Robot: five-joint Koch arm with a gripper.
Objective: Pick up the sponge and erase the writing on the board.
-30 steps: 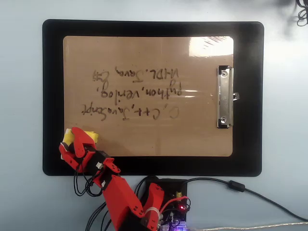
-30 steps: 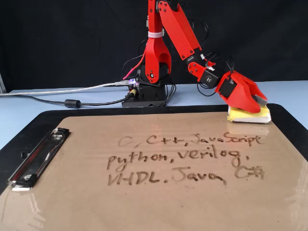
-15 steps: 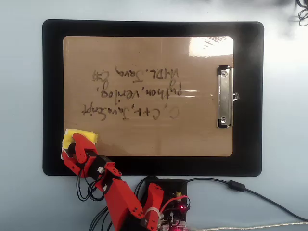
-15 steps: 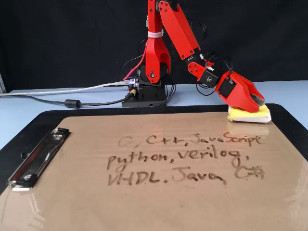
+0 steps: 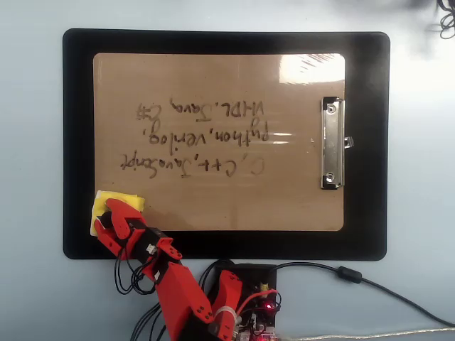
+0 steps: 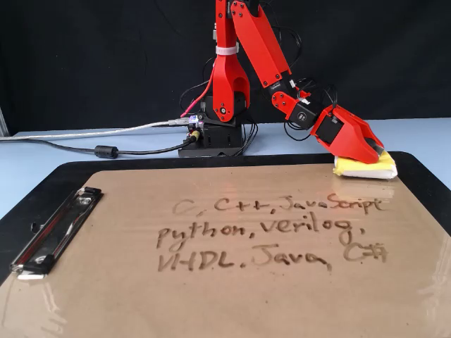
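Looking down in the overhead view, the board (image 5: 219,142) lies on a black mat (image 5: 78,142), its silver clip (image 5: 332,143) at its right end. The writing (image 5: 202,135) crosses the board's middle in three lines. The sponge (image 5: 108,204) sits at the board's lower-left corner, with the red gripper (image 5: 106,219) over it.

In the fixed view, the sponge (image 6: 365,167) rests at the board's (image 6: 225,282) far right corner, the gripper (image 6: 373,151) pressed down on top. Whether its fingers are together or apart cannot be told.
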